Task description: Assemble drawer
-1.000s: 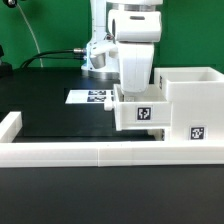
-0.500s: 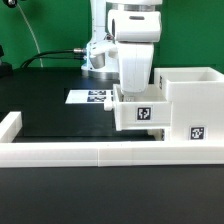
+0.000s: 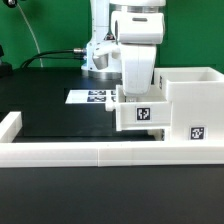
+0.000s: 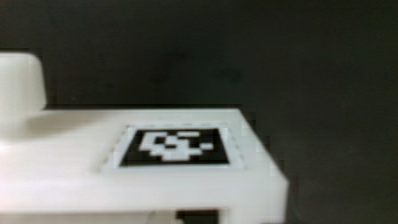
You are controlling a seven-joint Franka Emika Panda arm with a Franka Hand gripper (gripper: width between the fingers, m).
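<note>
The drawer [image 3: 141, 114], a small white open-topped tray with a code tag on its front, juts out above the black table from the left side of the larger white housing [image 3: 192, 92]. My gripper [image 3: 137, 96] reaches straight down into the drawer's top from the white hand. It grips the drawer's wall, which hides the fingertips. In the wrist view a tagged white face [image 4: 175, 146] fills the lower frame, very close. The black table shows beside it.
A long white border rail [image 3: 80, 151] runs along the table's front, with a short rail [image 3: 10, 124] at the exterior view's left. The marker board [image 3: 90, 97] lies behind the drawer. A black cable [image 3: 55, 55] trails at the back.
The hand and the drawer have shifted very slightly toward the housing, to the exterior view's right. Nothing else has moved.
</note>
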